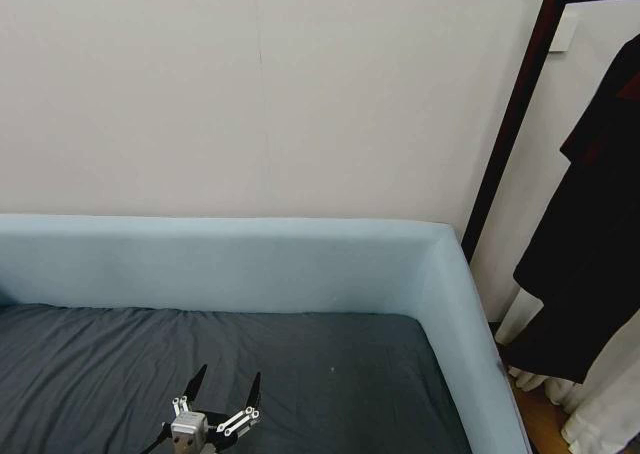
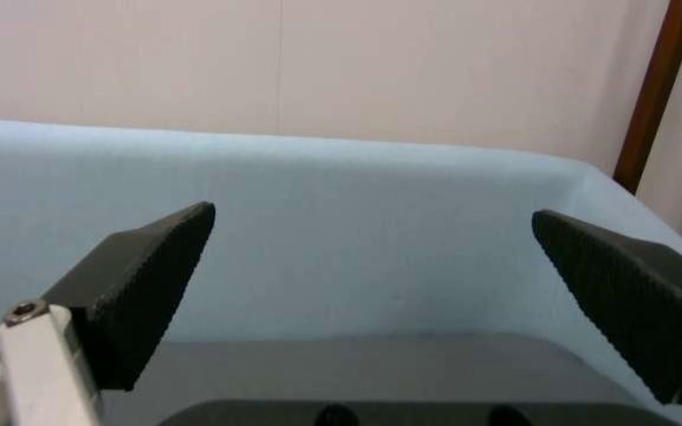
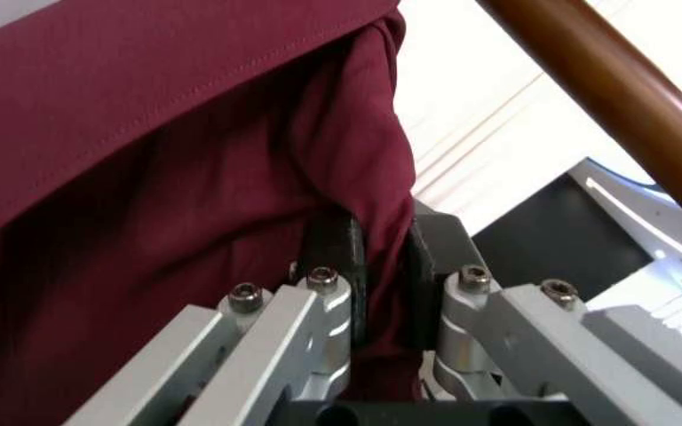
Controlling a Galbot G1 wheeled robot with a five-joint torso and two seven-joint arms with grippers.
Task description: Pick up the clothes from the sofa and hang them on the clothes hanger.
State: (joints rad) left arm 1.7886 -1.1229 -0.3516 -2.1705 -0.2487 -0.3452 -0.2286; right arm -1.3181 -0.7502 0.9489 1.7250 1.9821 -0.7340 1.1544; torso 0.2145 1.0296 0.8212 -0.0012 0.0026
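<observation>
A dark red garment hangs in front of my right wrist camera, and my right gripper is shut on a fold of it beside a brown wooden rail of the clothes hanger. In the head view the same garment looks dark and hangs at the right edge beside the hanger's dark upright post. My left gripper stands open low over the sofa's dark grey seat, with nothing between its fingers. The left wrist view shows its two black pads spread wide, facing the sofa's light blue backrest.
The sofa's light blue backrest and right arm enclose the seat. A plain white wall rises behind. Pale curtain fabric and wooden floor lie under the hanging garment at the right.
</observation>
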